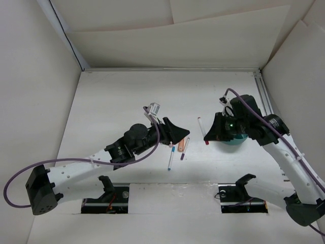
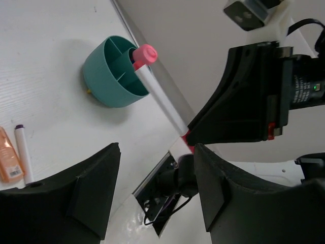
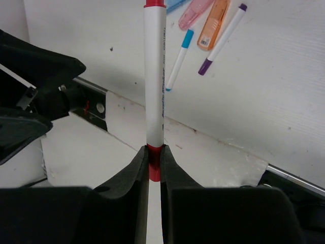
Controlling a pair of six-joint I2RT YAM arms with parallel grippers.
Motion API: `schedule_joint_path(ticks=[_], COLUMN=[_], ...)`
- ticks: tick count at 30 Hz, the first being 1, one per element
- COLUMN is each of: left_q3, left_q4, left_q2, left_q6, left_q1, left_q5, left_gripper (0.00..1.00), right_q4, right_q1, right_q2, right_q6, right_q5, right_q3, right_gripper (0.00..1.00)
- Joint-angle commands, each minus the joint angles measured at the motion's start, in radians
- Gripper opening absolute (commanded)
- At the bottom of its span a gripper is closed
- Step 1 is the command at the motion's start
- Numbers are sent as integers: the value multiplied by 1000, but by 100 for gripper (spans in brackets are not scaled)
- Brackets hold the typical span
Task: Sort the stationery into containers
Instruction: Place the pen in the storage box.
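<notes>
My right gripper (image 3: 155,152) is shut on the red end of a thin white pen (image 3: 154,86), which sticks out from its jaws. In the top view this pen (image 1: 202,129) slants beside the teal-green cup (image 1: 236,141), and the right gripper (image 1: 209,133) hangs over the cup's left side. The left wrist view shows the cup (image 2: 109,76) with its inner dividers and the pen's red cap (image 2: 145,53) near its rim. My left gripper (image 2: 157,188) is open and holds nothing. It (image 1: 175,133) hovers over the loose stationery at the table's middle.
On the table lie a blue-tipped white pen (image 3: 177,58), a purple-tipped pen (image 3: 223,38), an orange marker (image 3: 213,23) and a pink marker (image 3: 195,12). White walls enclose the table on three sides. A metal rail (image 1: 263,96) runs along the right edge.
</notes>
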Motion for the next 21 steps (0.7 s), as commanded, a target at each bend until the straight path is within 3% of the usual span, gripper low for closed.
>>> schedule_joint_path(ticks=[1, 9, 21], left_q3=[55, 140, 207], left_q4=[96, 85, 53], left_q2=[50, 197, 288], left_q6=[-26, -69, -89], left_q1=[4, 23, 23], left_q5=[66, 116, 45], left_gripper=[56, 46, 43], right_q4=[42, 109, 129], right_q1=[13, 42, 62], right_q2=[-14, -23, -32], right_q6=[-85, -136, -174], right_q5=[-51, -80, -80], right_q3=[-35, -81, -90], right_gripper=[2, 1, 0])
